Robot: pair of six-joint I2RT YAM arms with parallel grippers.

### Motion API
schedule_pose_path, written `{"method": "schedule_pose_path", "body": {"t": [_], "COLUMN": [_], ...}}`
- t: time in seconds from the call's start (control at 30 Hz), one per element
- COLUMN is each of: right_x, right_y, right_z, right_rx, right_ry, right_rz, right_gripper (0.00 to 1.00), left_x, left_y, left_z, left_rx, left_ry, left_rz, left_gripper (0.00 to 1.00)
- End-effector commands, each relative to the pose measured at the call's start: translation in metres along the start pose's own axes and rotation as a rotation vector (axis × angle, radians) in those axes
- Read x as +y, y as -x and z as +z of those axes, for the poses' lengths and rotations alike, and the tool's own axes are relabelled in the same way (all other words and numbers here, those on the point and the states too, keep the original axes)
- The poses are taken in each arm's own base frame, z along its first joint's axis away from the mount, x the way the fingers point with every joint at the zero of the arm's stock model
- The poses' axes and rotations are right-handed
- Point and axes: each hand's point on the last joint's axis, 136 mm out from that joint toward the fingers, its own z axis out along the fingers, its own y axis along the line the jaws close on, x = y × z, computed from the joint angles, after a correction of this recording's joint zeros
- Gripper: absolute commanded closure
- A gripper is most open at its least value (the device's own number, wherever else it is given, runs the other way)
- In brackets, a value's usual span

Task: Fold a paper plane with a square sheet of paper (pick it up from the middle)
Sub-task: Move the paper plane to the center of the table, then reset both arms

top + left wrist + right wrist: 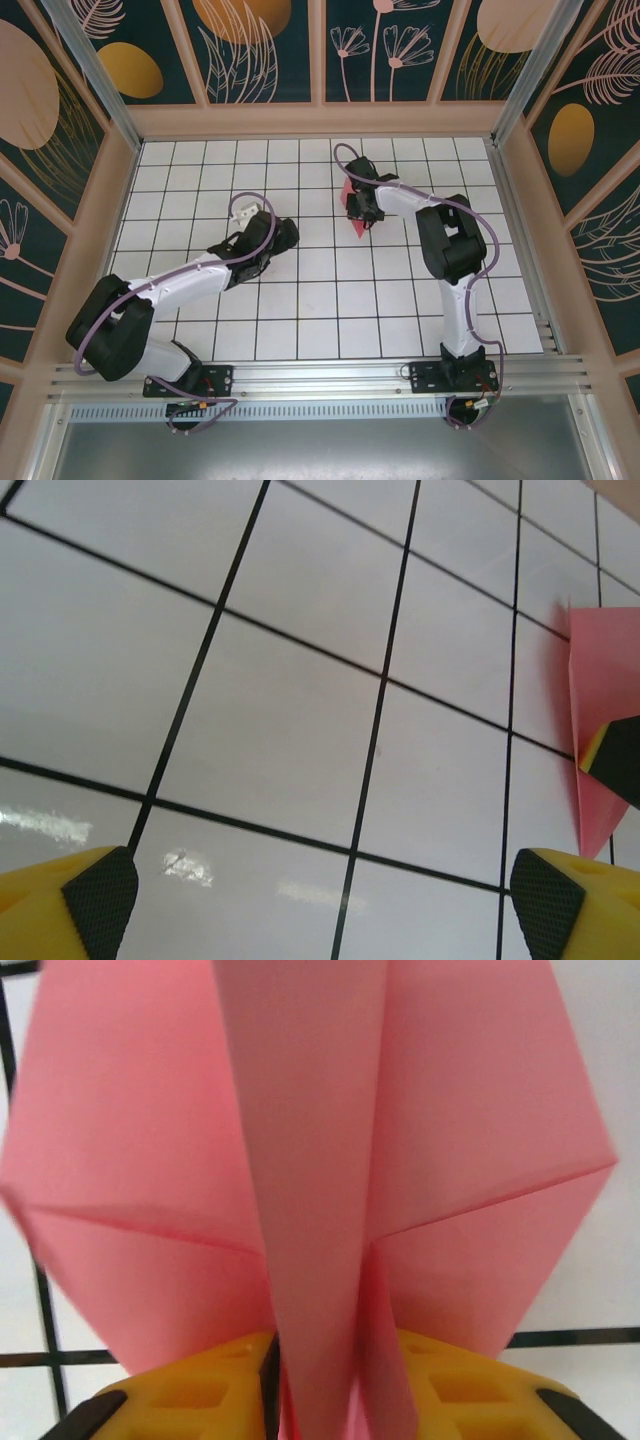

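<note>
The slim pink-red folded paper plane point(310, 1140) stood between the jaws of the right gripper point(320, 1390), which were partly open and opening around its lower part. In the right wrist view its centre fold rose straight up from between the two yellow fingers point(190, 1400), and one flap spread out to each side, beyond the jaws. In the top view the paper plane point(350, 197) was at the tip of the right gripper point(362, 210), over the white table of black-lined square tiles point(300, 300); I could not tell if it touched the tiles. The left gripper point(325, 895) had its jaws wide apart above the tiles. The paper plane point(600, 670) was to the right of these jaws and ahead of them, well outside, and a yellow and black finger point(618, 760) of the right gripper was at its edge, not holding it.
</note>
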Motion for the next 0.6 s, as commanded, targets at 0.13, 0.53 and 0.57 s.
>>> {"method": "schedule_pose_path", "body": {"t": [0.13, 0.53, 0.57], "right_x": [0.019, -0.128, -0.145], "right_y": [0.068, 0.09, 0.086], "right_z": [-0.109, -0.207, -0.207], "right_rx": [-0.23, -0.677, -0.714], "right_ry": [0.107, -0.075, -0.106], "right_rz": [0.022, 0.176, 0.175], "right_gripper": [0.46, 0.21, 0.16], "left_x": [0.001, 0.097, 0.107], "left_y": [0.079, 0.164, 0.166], "left_z": [-0.015, -0.053, -0.057], "left_rx": [-0.203, -0.548, -0.577], "left_ry": [0.082, 0.333, 0.351], "left_rz": [0.06, 0.137, 0.126], "left_gripper": [0.01, 0.01, 0.01]}}
